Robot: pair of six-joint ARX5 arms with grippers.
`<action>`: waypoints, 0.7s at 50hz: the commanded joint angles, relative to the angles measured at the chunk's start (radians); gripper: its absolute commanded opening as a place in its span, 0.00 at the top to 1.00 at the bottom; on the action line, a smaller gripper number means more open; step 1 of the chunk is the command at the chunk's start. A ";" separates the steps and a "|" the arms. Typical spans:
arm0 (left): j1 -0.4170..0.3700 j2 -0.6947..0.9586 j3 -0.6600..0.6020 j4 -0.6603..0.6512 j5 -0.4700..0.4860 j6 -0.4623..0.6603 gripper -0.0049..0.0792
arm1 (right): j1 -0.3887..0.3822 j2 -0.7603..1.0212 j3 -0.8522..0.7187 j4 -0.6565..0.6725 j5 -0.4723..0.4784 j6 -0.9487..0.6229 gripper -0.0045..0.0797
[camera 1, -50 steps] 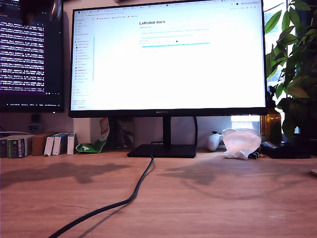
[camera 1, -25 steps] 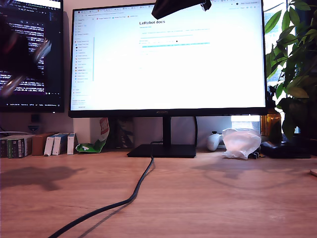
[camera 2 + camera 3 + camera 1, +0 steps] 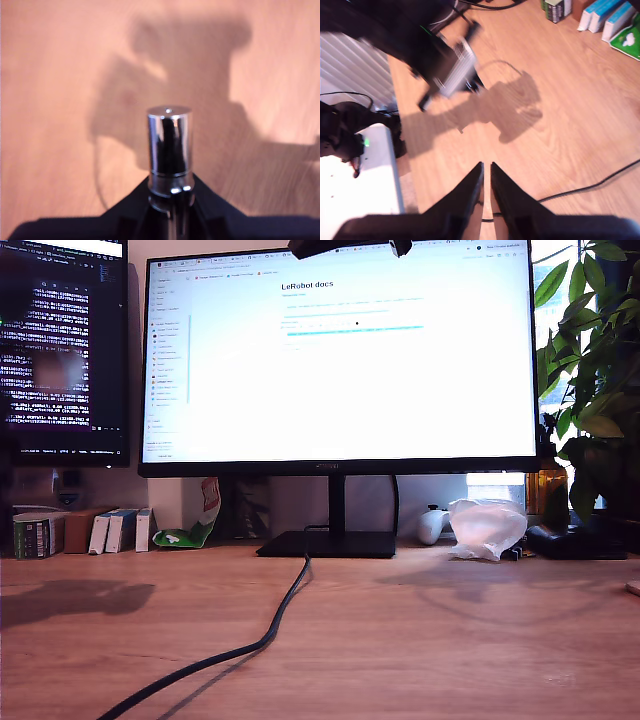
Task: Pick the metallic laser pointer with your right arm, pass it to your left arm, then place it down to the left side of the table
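Exterior view: wood-grain table (image 3: 420,640) with a black cable (image 3: 255,645) running from the foot of a large bright monitor (image 3: 340,355) toward the near edge; a second, dark monitor (image 3: 60,350) at the exterior view's left, with a blurred shape in front of it, too smeared to name; small boxes (image 3: 110,530) along the back, a crumpled plastic bag (image 3: 487,528) and a white controller (image 3: 433,524) right of the monitor stand, a leafy plant (image 3: 590,370) at the exterior view's right edge; a dark arm part (image 3: 345,247) at the upper edge, arm not identifiable; no laser pointer visible here. First wrist view: metallic laser pointer (image 3: 169,147) clamped in my first gripper (image 3: 170,207), standing out past the black fingers (image 3: 212,205) with its capped end away from the camera, held above bare table (image 3: 45,125) over a dark shadow. Second wrist view: my second gripper (image 3: 486,192) with its two pointed fingers (image 3: 462,200) drawn nearly together, only a thin slit between them, nothing held; below, table (image 3: 560,110) and the black cable (image 3: 590,185); farther off, another black arm (image 3: 435,50), motion-blurred, with a pale grey part, hanging above the table and casting a shadow; pointer not discernible in that blur; boxes (image 3: 605,17) at the table's far edge.
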 commanded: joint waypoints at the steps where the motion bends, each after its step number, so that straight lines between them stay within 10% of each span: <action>1: -0.011 0.018 0.034 -0.022 -0.015 0.020 0.97 | 0.012 -0.003 0.018 -0.004 -0.008 -0.003 0.96; 35: -0.023 0.294 0.280 -0.350 -0.005 0.031 0.97 | 0.051 -0.003 0.018 -0.008 -0.013 -0.028 0.96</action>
